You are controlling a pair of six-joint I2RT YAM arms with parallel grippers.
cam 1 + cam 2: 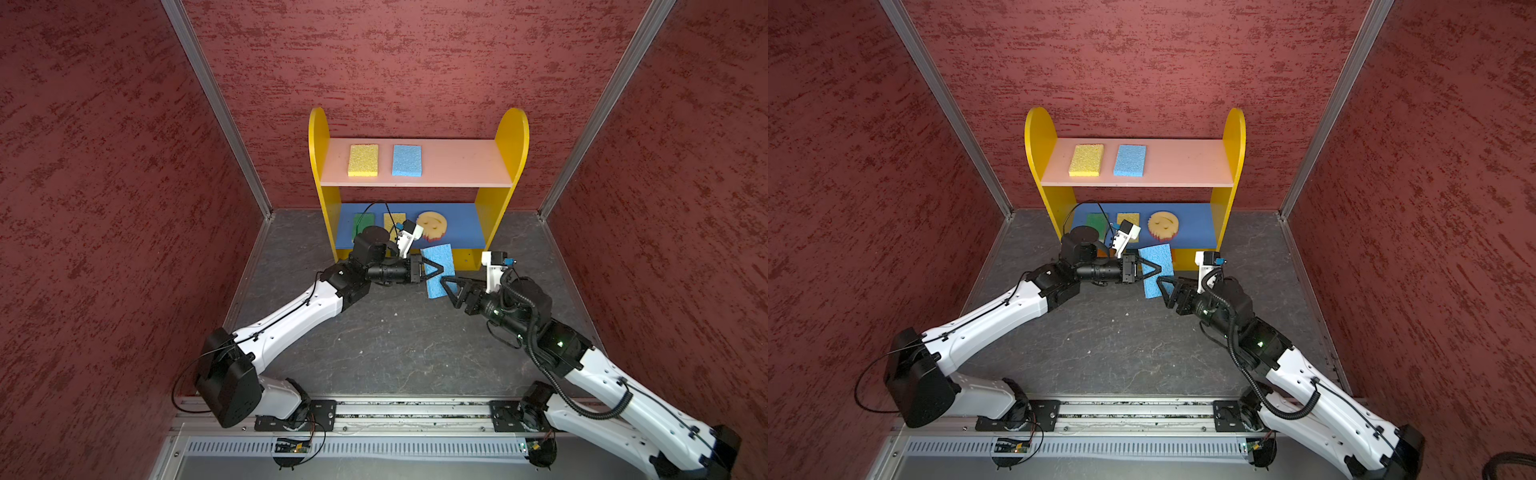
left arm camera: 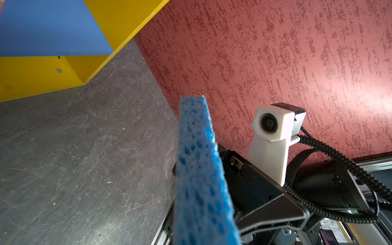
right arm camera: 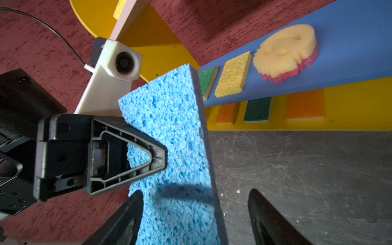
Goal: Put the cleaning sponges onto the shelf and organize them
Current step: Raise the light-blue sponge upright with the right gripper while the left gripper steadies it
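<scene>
Currently blue sponge sits clamped in left end effector.

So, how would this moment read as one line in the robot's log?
left gripper: shut on blue sponge | right gripper: open around same sponge | shelf: room left on top

- A robot test cell in a lab: textured red panels box the work area on three sides, joined by bare aluminium corner posts.
- The left arm and right arm are bolted to an aluminium rail fronting the dark, stone-patterned bench.
- A slotted cable duct with exposed circuit boards runs beneath the rail.
- A small, toy-coloured shelf stands at the back panel.
</scene>
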